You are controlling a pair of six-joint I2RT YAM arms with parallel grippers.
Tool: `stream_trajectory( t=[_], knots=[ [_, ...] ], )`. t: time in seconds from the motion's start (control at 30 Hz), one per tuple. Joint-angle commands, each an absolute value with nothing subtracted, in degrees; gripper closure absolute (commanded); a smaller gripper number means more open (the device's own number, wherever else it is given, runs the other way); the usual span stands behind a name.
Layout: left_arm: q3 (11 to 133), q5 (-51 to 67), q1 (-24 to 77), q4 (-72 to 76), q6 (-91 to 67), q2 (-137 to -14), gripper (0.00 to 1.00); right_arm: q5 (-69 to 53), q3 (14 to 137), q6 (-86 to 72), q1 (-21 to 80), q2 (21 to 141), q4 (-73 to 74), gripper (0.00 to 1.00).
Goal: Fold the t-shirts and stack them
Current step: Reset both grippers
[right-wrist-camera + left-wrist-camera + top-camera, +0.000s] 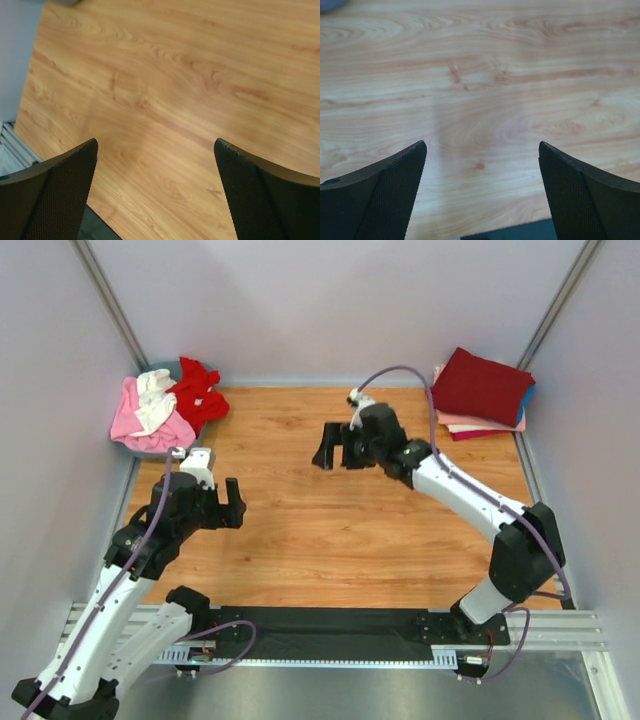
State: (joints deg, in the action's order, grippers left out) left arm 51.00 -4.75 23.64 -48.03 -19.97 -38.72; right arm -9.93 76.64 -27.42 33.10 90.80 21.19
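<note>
one folded stack (485,390), one loose heap (163,408)

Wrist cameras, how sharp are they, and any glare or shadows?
Left wrist view: the wooden table is softly focused with a pale vertical sheen left of centre; the fingers show crisp mesh. Right wrist view: grain a little clearer, no glare. Top external view: even light, no hard shadows.
</note>
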Motion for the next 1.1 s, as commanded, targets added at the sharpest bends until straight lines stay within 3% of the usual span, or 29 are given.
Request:
stream_trajectory(
  t=[0.0, 0.27, 0.47, 0.63, 0.7, 0.83, 0.93, 1.07],
  knots=[
    [51.86, -14.58, 23.47, -40.97, -15.39, -40.34, 0.0, -5.9, 67.03, -24.17, 37.6, 82.54, 11.88, 0.0],
    [44.14, -27.06, 23.47, -24.46, -13.89, -48.17, 0.0, 10.19, 48.62, -25.31, 45.7, 69.89, 4.31, 0.0],
    [26.65, -31.63, 22.86, 6.98, -5.28, -45.08, 0.0, 18.35, 44.03, -22.59, 45.7, 61.27, 6.5, 0.0],
    [24.79, -28.13, 19.96, 17.12, 4.56, -56.32, 0.02, 30.31, 45.0, -19.43, 45.35, 59.41, 9.4, 0.0],
    [23.03, -21.67, 15.13, 26.17, 4.31, -62.1, 0.03, 32.68, 45.44, -17.77, 44.92, 60.72, 9.06, 0.0],
    [19.0, -16.45, 11.34, 41.96, 7.37, -72.32, 0.07, 32.96, 45.8, -18.54, 43.95, 62.14, 8.97, 0.0],
    [16.89, -11.99, 8.71, 43.75, 6.16, -70.5, 0.03, 29.45, 40.36, -19.94, 43.16, 58.81, 2.66, 0.0],
    [11.09, -1.5, 2.46, 59.45, 2.81, -75.4, 0.0, 25.84, 34.63, -19.26, 42.54, 55.46, -6.67, 0.0]
  ],
)
